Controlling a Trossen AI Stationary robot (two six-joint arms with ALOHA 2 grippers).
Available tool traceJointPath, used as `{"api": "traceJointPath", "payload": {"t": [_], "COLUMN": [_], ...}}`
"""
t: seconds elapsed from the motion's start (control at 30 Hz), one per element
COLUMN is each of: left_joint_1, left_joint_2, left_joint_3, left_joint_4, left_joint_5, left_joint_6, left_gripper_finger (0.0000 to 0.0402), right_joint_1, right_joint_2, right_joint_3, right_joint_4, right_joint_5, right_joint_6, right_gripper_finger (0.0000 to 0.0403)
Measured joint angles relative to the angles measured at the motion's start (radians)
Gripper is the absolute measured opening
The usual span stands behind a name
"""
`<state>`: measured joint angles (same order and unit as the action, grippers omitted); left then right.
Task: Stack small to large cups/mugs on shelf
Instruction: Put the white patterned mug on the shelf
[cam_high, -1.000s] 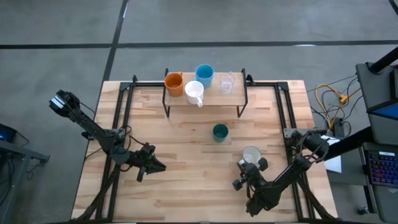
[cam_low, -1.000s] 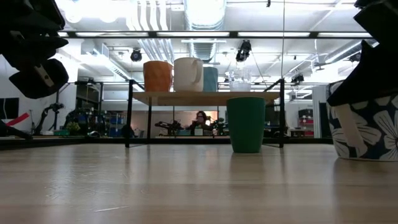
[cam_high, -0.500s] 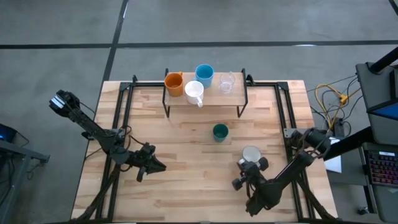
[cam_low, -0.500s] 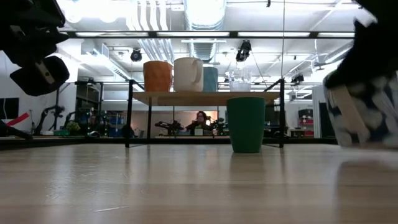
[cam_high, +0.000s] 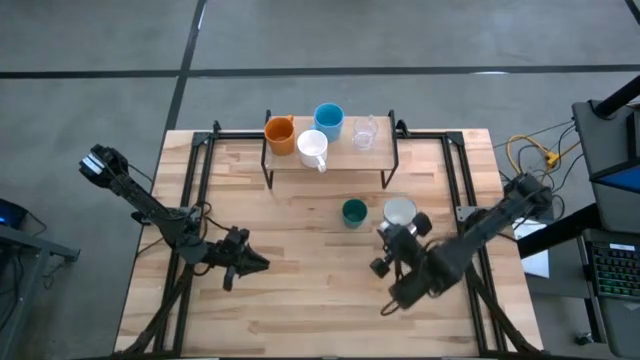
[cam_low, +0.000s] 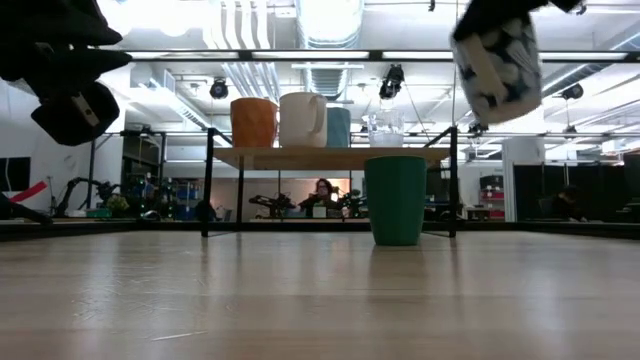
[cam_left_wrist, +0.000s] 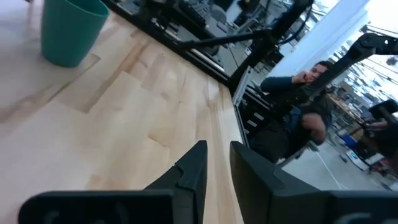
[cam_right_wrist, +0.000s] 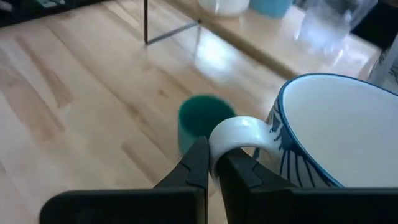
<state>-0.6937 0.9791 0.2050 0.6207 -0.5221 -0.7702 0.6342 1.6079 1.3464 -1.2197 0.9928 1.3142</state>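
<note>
The shelf (cam_high: 330, 158) stands at the table's far middle. On its plank stand an orange mug (cam_high: 280, 133), a light blue cup (cam_high: 328, 119), a white mug (cam_high: 313, 148) and a clear glass (cam_high: 364, 131). A dark green cup (cam_high: 353, 212) stands on its base on the table in front of the shelf. My right gripper (cam_high: 398, 234) is shut on a grey-white mug with a dark flower pattern (cam_high: 400, 211), high above the table and to the right of the green cup. My left gripper (cam_high: 250, 263) hovers empty at the near left, its fingers close together. My right gripper pinches the mug's white loop handle (cam_right_wrist: 239, 127) between its two fingers. The fingers come from the table's near side and lie across the handle. The mug (cam_low: 495, 62) is lifted clear of the table, mouth up and slightly tilted.
Black metal frame rails (cam_high: 200, 190) run along the table's left and right sides. Bare tabletop lies between the shelf and the near edge. Beyond the table a person (cam_left_wrist: 305, 93) sits in the room.
My right gripper has risen and gone toward the table's far edge, toward the shelf, still holding the flowered mug. The mug stood on the table a second ago and is now lifted clear, well above the green cup's rim.
</note>
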Motion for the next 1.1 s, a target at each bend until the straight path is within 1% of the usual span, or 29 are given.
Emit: {"api": "traceJointPath", "payload": {"t": [0.17, 0.3, 0.47, 0.57, 0.7, 0.9, 1.0, 1.1], "left_joint_1": [0.0, 0.0, 0.0, 0.0, 0.0, 0.0, 0.0, 0.0], "left_joint_2": [0.002, 0.002, 0.002, 0.002, 0.002, 0.002, 0.002, 0.002], "left_joint_3": [0.0, 0.0, 0.0, -0.001, -0.001, -0.001, -0.002, -0.002], "left_joint_4": [-0.001, 0.0, -0.001, -0.001, -0.001, -0.001, -0.001, -0.001], "left_joint_5": [-0.015, -0.026, -0.038, -0.039, -0.046, -0.053, -0.053, -0.053], "left_joint_6": [0.008, 0.02, 0.02, 0.02, 0.02, 0.02, 0.02, 0.02], "left_gripper_finger": [0.0055, 0.0055, 0.0055, 0.0055, 0.0055, 0.0055, 0.0055, 0.0055], "right_joint_1": [-0.084, -0.156, -0.257, -0.319, -0.399, -0.519, -0.566, -0.607], "right_joint_2": [-0.099, -0.148, -0.16, -0.149, -0.134, -0.134, -0.129, -0.12], "right_joint_3": [-0.002, -0.004, -0.013, -0.018, -0.025, -0.056, -0.063, -0.066], "right_joint_4": [0.146, 0.281, 0.471, 0.567, 0.63, 0.761, 0.854, 0.888], "right_joint_5": [-0.004, -0.018, -0.137, -0.204, -0.263, -0.405, -0.447, -0.475], "right_joint_6": [-0.265, -0.473, -0.724, -0.839, -0.934, -1.024, -1.063, -1.095], "right_gripper_finger": [0.0011, 0.0011, 0.0011, 0.0011, 0.0011, 0.0011, 0.0011, 0.0011]}}
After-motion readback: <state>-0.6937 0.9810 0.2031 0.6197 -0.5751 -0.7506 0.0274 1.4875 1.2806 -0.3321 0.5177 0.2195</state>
